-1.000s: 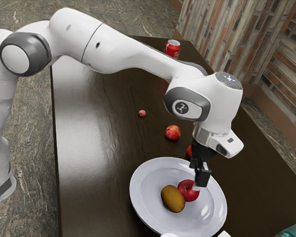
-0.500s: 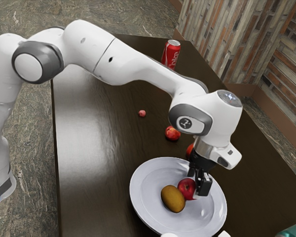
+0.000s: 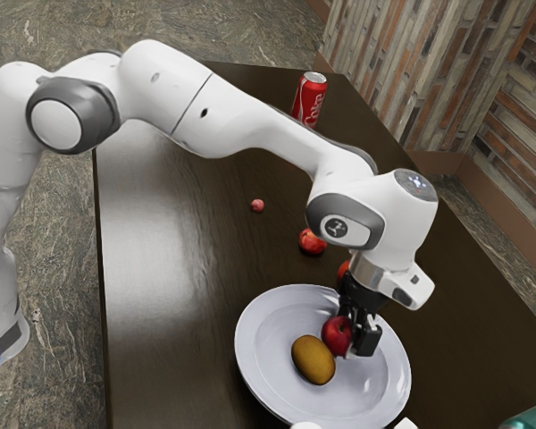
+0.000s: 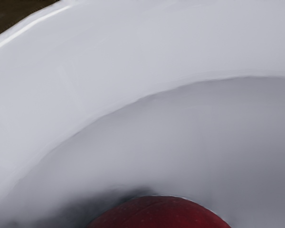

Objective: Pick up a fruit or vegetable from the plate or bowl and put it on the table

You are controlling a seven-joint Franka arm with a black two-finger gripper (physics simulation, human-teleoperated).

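Apple (image 3: 336,334) crowded by brown fruit (image 3: 314,360); low passage hemmed by plate's (image 3: 248,350) rim; room offered above bench (image 3: 161,313), exterior view's left.

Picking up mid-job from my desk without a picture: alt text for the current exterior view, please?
The robot's gripper is down at a red apple on a white plate, beside a brownish-yellow fruit. Small red fruits and a red soda can stand elsewhere on the dark table.
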